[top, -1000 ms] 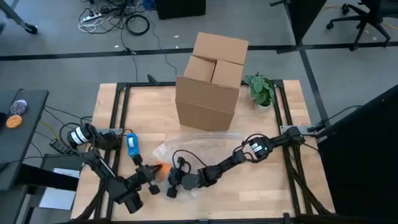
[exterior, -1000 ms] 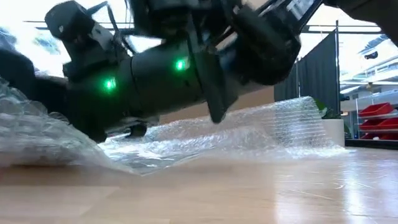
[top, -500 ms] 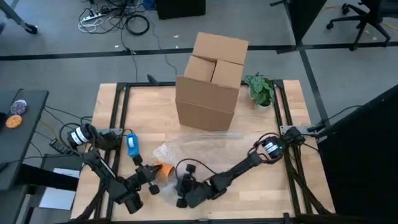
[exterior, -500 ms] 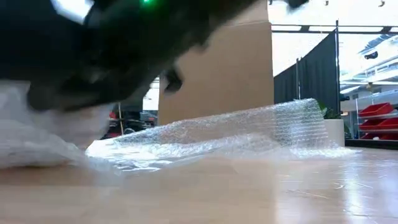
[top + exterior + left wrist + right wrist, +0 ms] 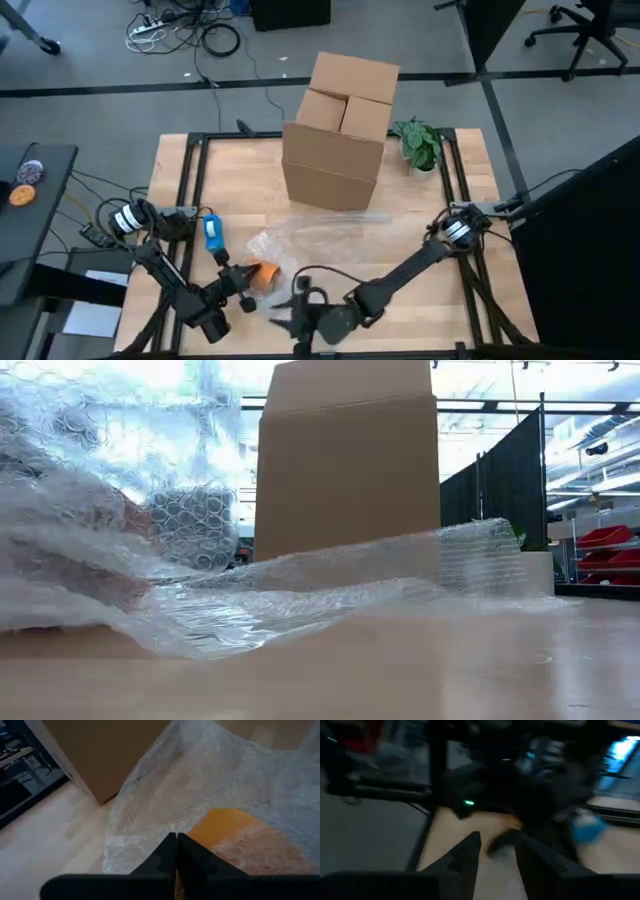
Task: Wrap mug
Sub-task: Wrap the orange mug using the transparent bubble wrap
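Observation:
An orange mug [image 5: 262, 272] lies near the table's front left. Clear bubble wrap [image 5: 320, 238] lies partly over it and spreads toward the box. In the left wrist view the mug [image 5: 225, 817] shows orange under the wrap [image 5: 200, 775]. My left gripper [image 5: 243, 284] is shut at the wrap's edge, right beside the mug. My right gripper [image 5: 298, 318] hovers open by the table's near edge, a little right of the mug, touching nothing. In the low view the wrap [image 5: 350, 580] rises high at the left over the mug [image 5: 90, 565]. My left gripper pinches the bubble wrap's edge [image 5: 165, 831] between its two fingertips, right next to the mug's side. The fingers come low and slanting from the table's near left. I cannot tell whether one layer or several is held. The mug rests on the table under the wrap.
A large cardboard box [image 5: 335, 140] stands at the table's far middle, just behind the wrap. A small potted plant [image 5: 420, 143] sits to the right of the box. A blue object [image 5: 212, 230] lies at the left, near my left arm's base. Bare wood lies at the near right.
My right gripper has drawn back from the wrap beside the mug toward the table's near edge, moving fast, and has left the low view. The wrap and the mug, which the arm hid there, now show.

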You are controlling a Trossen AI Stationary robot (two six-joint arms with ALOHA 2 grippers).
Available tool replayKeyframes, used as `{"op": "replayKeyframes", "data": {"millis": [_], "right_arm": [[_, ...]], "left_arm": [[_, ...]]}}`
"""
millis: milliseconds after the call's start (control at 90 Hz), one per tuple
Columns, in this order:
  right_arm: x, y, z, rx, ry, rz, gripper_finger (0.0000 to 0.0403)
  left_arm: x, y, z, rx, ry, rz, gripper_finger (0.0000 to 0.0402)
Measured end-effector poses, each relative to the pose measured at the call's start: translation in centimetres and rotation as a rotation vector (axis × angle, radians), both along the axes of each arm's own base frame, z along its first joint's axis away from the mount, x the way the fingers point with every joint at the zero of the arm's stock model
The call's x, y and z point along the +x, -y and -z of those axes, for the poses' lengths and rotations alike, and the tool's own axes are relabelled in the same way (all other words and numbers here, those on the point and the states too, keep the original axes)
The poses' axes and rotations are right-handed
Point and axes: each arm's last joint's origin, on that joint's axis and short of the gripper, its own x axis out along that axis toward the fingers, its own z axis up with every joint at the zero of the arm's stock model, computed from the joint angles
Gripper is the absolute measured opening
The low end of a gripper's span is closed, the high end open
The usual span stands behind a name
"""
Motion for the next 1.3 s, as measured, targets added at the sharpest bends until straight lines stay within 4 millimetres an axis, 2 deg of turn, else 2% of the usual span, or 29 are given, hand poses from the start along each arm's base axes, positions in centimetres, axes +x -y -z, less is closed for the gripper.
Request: {"op": "replayKeyframes", "data": {"millis": [133, 256, 378, 567, 767, 933, 1067, 1300], "right_arm": [[2.3, 1.8, 4.5, 0.114, -0.026, -0.009, 0.0047], [2.7, 3.2, 5.8, 0.096, -0.100, 0.107, 0.0007], [2.2, 4.0, 6.7, 0.049, -0.208, 0.222, 0.0007], [2.9, 6.2, 9.4, 0.129, -0.322, 0.264, 0.0002], [5.2, 8.1, 11.8, 0.181, -0.201, 0.191, 0.0001], [6.1, 9.7, 11.5, 0.122, -0.129, 0.194, 0.0000], [6.2, 10.1, 11.1, 0.068, -0.080, 0.289, 0.0000], [5.3, 8.6, 11.5, 0.161, -0.119, 0.339, 0.0000]], "left_arm": [[0.0, 0.0, 0.0, 0.001, 0.000, 0.000, 0.0000], [0.0, 0.0, 0.0, 0.001, -0.001, 0.000, 0.0000], [0.0, 0.0, 0.0, 0.002, -0.001, 0.001, 0.0000], [0.0, 0.0, 0.0, 0.004, -0.002, 0.001, 0.0000], [0.0, -0.1, 0.0, 0.014, 0.002, 0.003, 0.0000], [-0.1, -0.3, 0.2, 0.024, 0.000, 0.004, 0.0000], [-0.3, -0.6, 0.4, 0.035, 0.006, 0.004, 0.0000], [-0.3, -0.6, 0.4, 0.024, 0.020, 0.002, 0.0000]]}}
